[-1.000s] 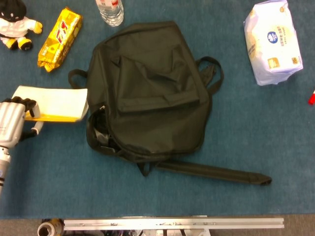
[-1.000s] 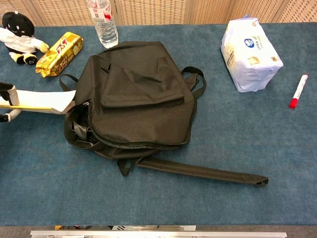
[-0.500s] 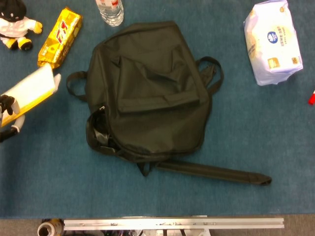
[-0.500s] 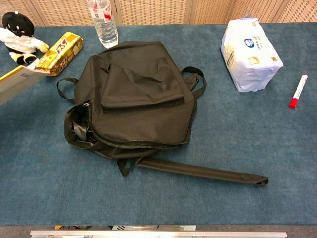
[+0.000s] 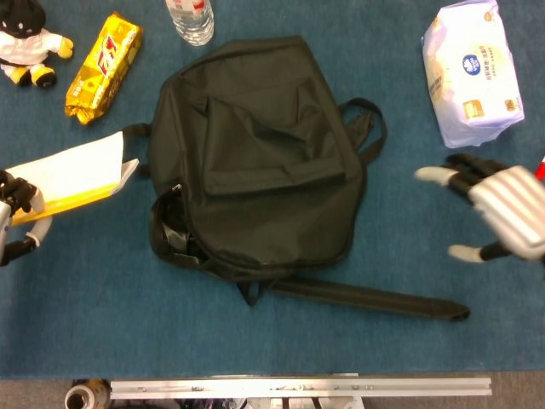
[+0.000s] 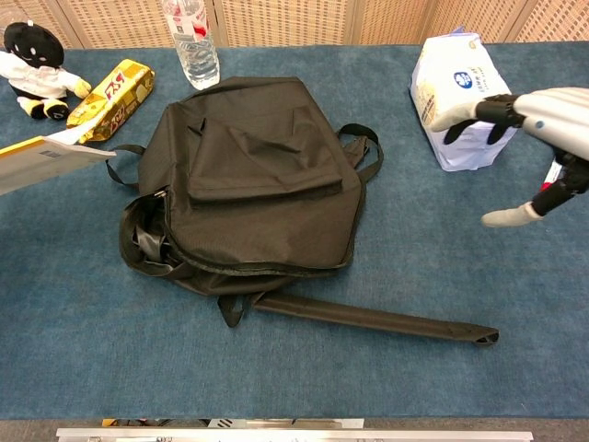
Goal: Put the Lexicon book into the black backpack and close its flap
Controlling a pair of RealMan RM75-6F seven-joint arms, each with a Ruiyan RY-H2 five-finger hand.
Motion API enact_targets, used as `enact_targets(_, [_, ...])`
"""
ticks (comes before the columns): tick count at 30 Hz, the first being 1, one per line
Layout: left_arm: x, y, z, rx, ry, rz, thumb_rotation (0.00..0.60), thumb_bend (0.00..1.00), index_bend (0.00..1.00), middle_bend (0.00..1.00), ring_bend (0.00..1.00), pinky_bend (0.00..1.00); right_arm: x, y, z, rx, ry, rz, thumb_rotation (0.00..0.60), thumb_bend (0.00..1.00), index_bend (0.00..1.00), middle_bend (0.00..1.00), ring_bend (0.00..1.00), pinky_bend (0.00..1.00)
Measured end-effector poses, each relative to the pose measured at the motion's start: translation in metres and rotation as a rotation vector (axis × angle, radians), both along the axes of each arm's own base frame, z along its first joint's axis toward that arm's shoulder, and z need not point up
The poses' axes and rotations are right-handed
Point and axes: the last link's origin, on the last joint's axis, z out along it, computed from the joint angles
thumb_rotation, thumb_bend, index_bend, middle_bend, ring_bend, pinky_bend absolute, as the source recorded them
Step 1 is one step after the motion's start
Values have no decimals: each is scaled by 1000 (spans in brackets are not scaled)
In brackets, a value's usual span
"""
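Note:
The black backpack (image 5: 255, 162) (image 6: 253, 180) lies flat in the middle of the blue table, its main opening gaping at the lower left corner. At the far left edge my left hand (image 5: 15, 217) holds the Lexicon book (image 5: 72, 175) (image 6: 51, 157), a thin white book with a yellow edge. The book is lifted off the table, its free end close to the backpack's left side. On the right, my right hand (image 5: 494, 209) (image 6: 534, 138) hovers open with fingers spread, holding nothing, to the right of the backpack.
A white tissue pack (image 5: 473, 72) lies at the back right, a red marker (image 5: 540, 167) near the right edge. A yellow snack packet (image 5: 104, 64), a plush toy (image 5: 25, 43) and a water bottle (image 5: 191, 17) stand at the back left. A long strap (image 5: 366, 298) trails to the front right.
My right hand has come into view from the right, open. My left hand has raised and tilted the book and drawn its free end slightly away from the backpack.

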Motion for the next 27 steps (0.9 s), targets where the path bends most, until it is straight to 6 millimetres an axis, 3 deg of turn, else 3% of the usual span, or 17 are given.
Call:
enact_targets(16, [8, -14, 3, -27, -1, -66, 600, 318, 687, 626, 475, 508, 63, -8, -89, 156, 7, 108, 600, 0, 38, 173, 78, 280])
enact_targets(27, [9, -18, 4, -30, -4, -64, 600, 318, 692, 631, 475, 505, 95, -10, -146, 168, 72, 170, 600, 0, 2, 135, 48, 231])
